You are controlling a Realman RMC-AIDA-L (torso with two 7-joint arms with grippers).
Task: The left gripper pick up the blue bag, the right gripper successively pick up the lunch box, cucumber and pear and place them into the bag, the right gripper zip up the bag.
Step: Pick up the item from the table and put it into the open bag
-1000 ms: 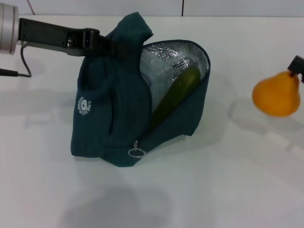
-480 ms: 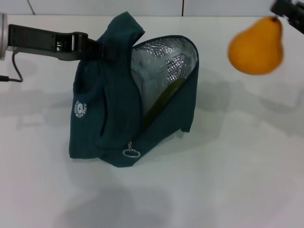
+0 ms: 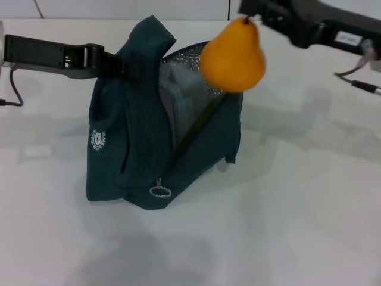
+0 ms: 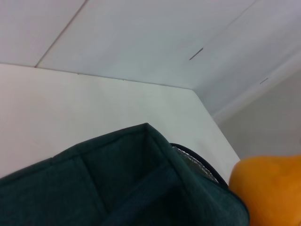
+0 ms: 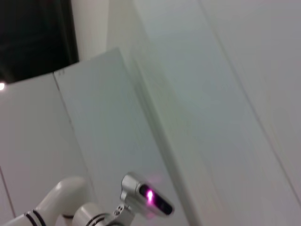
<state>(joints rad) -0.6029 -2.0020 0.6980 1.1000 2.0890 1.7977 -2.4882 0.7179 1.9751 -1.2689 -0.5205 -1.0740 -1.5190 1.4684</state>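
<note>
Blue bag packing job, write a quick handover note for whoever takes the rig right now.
Left claw: shut on the blue bag, holding its top up and the mouth open.
Right claw: shut on the pear, carrying it by the stem end in the air just over the bag's opening.
Inside the bag: the lunch box against the foil lining, and the cucumber leaning along the front edge.
Done: bag held, lunch box and cucumber packed.
Left: lower and release the pear into the bag, then the right claw takes the ring zipper pull, low on the front, and zips the bag shut.
</note>
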